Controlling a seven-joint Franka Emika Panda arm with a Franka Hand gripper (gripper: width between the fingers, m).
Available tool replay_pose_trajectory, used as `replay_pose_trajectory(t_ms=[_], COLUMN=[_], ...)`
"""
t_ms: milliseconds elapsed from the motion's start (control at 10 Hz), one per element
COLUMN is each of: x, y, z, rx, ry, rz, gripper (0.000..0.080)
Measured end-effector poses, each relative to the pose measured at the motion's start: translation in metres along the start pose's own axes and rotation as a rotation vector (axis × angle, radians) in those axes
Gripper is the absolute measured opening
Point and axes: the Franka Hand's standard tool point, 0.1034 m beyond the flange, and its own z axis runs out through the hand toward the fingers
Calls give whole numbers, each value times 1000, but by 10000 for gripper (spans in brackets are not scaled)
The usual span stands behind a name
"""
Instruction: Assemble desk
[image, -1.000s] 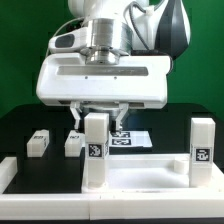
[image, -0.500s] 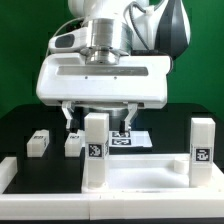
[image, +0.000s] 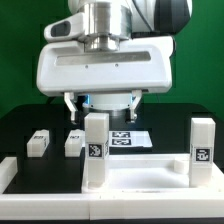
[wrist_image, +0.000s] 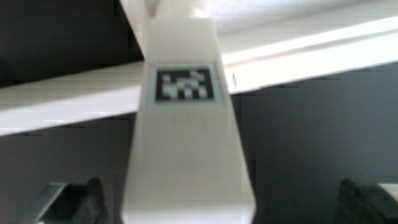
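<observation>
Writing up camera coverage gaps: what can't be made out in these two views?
- Exterior view: tabletop front cut off by the lower edge.
- Exterior view: marker board partly hidden behind the near upright leg.
- Exterior view: tags on the two loose legs too small to read.
- Wrist view: that leg runs down the middle of the frame, blurred, hiding its own base; fingers only dark shapes at the edge.

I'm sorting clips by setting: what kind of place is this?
Probably a robotics lab test bench: a black table before a green backdrop, white desk legs carrying square tags, and a printed marker board.
</observation>
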Motion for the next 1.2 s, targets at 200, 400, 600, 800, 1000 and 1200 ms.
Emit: replay_pose_trajectory(t_ms=[200, 400, 600, 800, 1000, 1200], x=[-4, -8, -5, -5, -6, -6], y=[0, 11, 14, 14, 13, 13], z=[4, 6, 10, 10, 10, 10], rx=[22, 34, 27, 25, 8, -13], ry=[-145, -314, -335, -336, -338, -339], rz=[17, 37, 49, 60, 189, 318], gripper=[648, 648, 648, 461, 324, 288])
